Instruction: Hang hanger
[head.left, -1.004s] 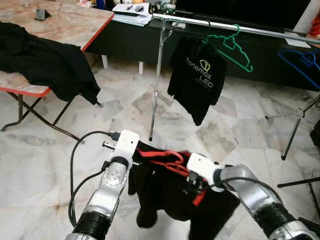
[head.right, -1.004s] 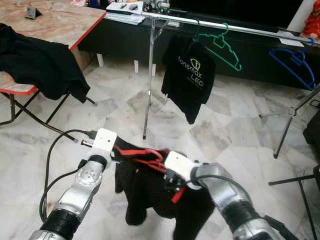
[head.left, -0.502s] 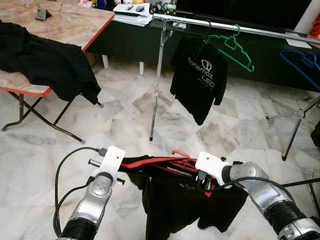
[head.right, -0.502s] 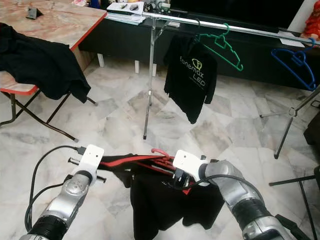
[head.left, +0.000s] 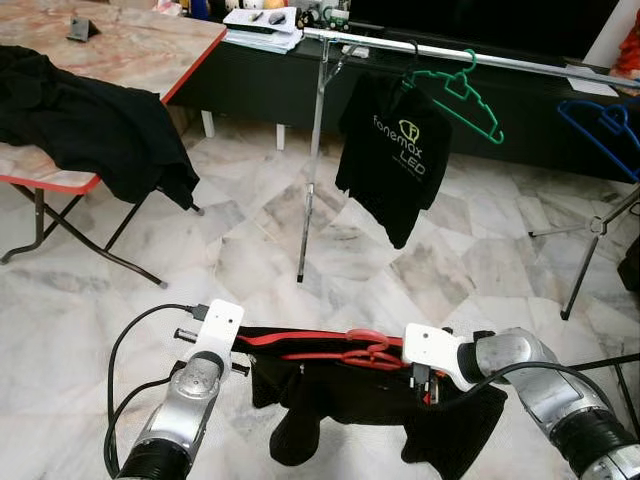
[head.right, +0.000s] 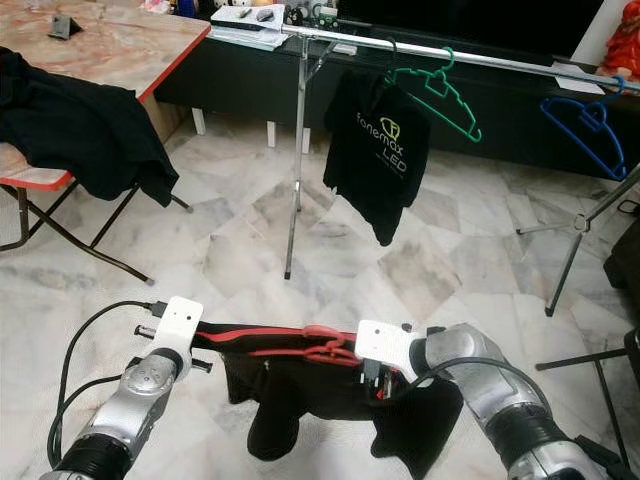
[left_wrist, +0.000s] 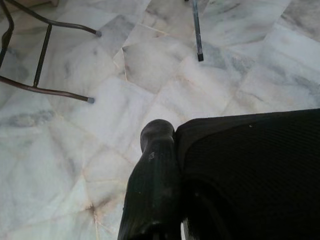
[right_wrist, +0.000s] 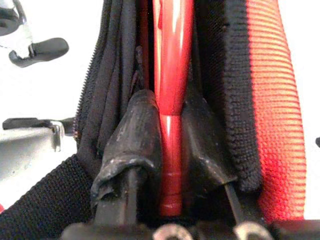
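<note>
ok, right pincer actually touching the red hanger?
Touching. In the right wrist view the right pincer has both black fingers pressed against the red hanger, with the black garment bunched alongside.

Left claw (left_wrist: 165, 200) half behind black cloth (left_wrist: 255, 170)

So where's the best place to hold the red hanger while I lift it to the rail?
Probably by its bars, either side of the hook. The red hanger lies level with the black shirt draped on it. The right gripper already pinches a bar from the robot's side; the left gripper is at the shirt's left end. That leaves the hook free for the rail.
</note>
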